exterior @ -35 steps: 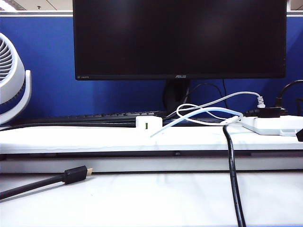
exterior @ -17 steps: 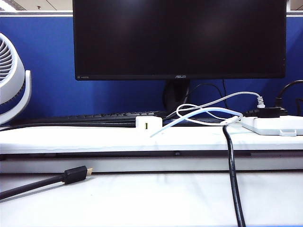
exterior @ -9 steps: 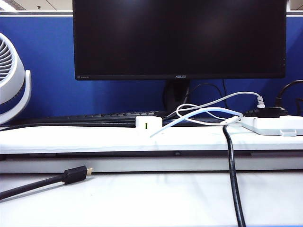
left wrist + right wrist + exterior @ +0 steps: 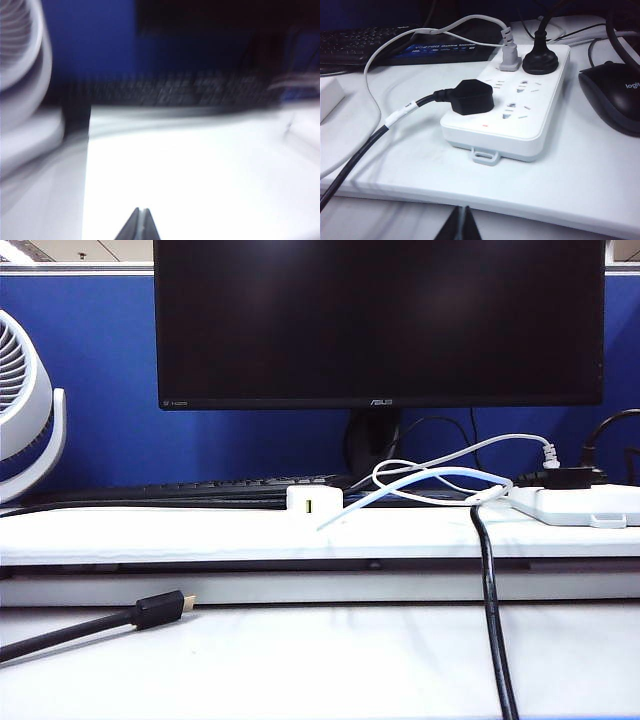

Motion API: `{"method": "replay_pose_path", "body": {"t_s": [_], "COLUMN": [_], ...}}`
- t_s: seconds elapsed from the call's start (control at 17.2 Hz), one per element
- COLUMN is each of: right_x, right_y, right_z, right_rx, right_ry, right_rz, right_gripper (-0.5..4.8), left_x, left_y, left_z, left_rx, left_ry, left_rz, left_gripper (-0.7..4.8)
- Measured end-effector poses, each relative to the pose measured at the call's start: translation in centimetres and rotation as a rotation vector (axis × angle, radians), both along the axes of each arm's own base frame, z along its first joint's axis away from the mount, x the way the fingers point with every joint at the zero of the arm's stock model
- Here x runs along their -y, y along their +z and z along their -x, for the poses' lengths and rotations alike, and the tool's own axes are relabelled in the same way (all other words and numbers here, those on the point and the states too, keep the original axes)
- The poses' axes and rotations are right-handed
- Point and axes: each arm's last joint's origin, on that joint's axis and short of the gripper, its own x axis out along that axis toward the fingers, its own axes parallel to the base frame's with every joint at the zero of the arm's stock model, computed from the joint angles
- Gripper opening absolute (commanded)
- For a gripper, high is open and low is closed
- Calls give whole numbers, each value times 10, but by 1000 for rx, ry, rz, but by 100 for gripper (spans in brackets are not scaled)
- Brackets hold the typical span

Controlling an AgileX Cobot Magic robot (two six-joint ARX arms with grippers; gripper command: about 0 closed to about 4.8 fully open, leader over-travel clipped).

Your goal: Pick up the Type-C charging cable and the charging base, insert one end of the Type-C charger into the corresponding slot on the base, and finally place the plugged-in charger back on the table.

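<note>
Left tool: jaws pressed together, nothing held; seen only in the blurred left wrist view, above bare white surface.
Charging base: set at centre of the exterior frame, green-lined port facing the camera.
Type-C charging cable: looped right of centre; its near end lies just beside the base, and whether it is plugged in cannot be told.
Right tool: jaws together, empty, before the power strip.
Step in hand: judged complete; both tools are best kept clear of the loop.
</note>
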Motion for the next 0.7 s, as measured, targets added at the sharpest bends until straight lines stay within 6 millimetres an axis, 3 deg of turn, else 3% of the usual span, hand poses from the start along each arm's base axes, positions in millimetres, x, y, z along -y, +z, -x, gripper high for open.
{"method": "replay_pose_path", "body": {"t_s": [0.12, 0.52, 0.7], "right_x": [0, 0, 1], "right_y": [0, 0, 0], "right_z": [0, 0, 0], "right_rx": [0, 0, 0], "right_ry": [0, 0, -13], "right_rz": [0, 0, 0], "right_gripper": [0, 0, 0], "left_x": [-3, -3, -9], "left_y": [-15, -14, -16], "left_z": [1, 1, 0], "left_rx": [-147, -144, -163], "left_ry": [30, 30, 243], "left_rz": [0, 0, -24], "left_gripper": [-4, -3, -1]}}
